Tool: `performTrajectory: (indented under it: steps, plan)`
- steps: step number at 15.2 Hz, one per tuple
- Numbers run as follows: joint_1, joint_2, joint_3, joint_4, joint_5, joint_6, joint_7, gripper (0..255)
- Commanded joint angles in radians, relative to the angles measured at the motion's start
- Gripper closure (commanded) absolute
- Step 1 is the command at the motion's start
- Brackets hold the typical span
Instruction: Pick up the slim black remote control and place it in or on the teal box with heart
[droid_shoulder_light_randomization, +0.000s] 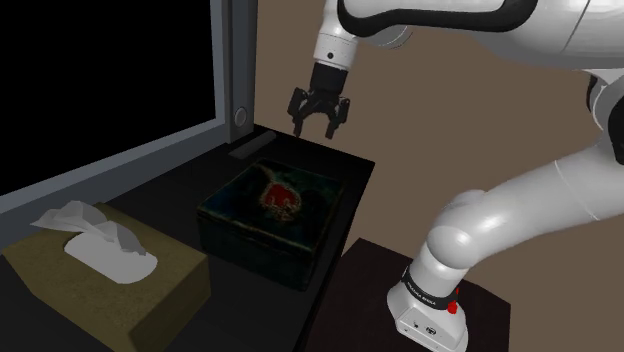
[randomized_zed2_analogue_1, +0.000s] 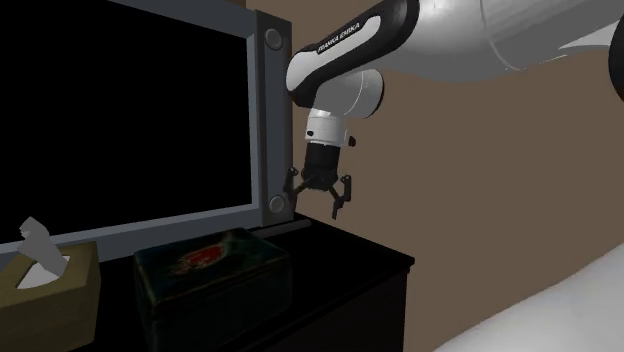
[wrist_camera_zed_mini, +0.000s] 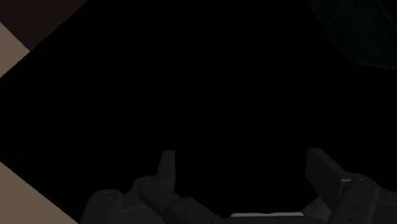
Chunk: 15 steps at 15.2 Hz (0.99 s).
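Tissue box (droid_shoulder_light_randomization: 100, 285) at the cabinet's (droid_shoulder_light_randomization: 345, 165) near corner has a white tissue (droid_shoulder_light_randomization: 95, 235) poking out. Next along, the teal box (droid_shoulder_light_randomization: 275, 215) sits lidded, heart (droid_shoulder_light_randomization: 280, 197) on top, nothing on it. Your gripper (droid_shoulder_light_randomization: 320, 122) hangs spread and empty over the far edge by the TV (droid_shoulder_light_randomization: 228, 70). So nothing's done yet. The remote might be that slim strip (droid_shoulder_light_randomization: 252, 150) at the TV's foot, but I honestly can't tell.

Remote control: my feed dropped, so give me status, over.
Pincer open, empty, hanging above the dark table by the TV corner. Remote too dark to pick out. Teal box bare on top. Nothing between them.
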Motion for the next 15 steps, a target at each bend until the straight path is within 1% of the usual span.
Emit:
performTrajectory:
  steps: [1,4,7,10,13,14,15]
  plan:
    - [-0.027,0.076,0.044,0.054,0.017,0.021,0.145,0]
    - [-0.065,0.195,0.099,0.139,0.025,0.053,0.346,0]
    - [-0.097,0.318,0.141,0.23,0.015,0.083,0.544,0]
    - [-0.12,0.442,0.166,0.324,-0.007,0.107,0.737,0]
    - [-0.133,0.56,0.174,0.419,-0.034,0.125,0.923,0]
    - [-0.133,0.577,0.172,0.432,-0.038,0.127,0.948,0]
    - [-0.132,0.577,0.173,0.42,-0.038,0.14,0.948,0]
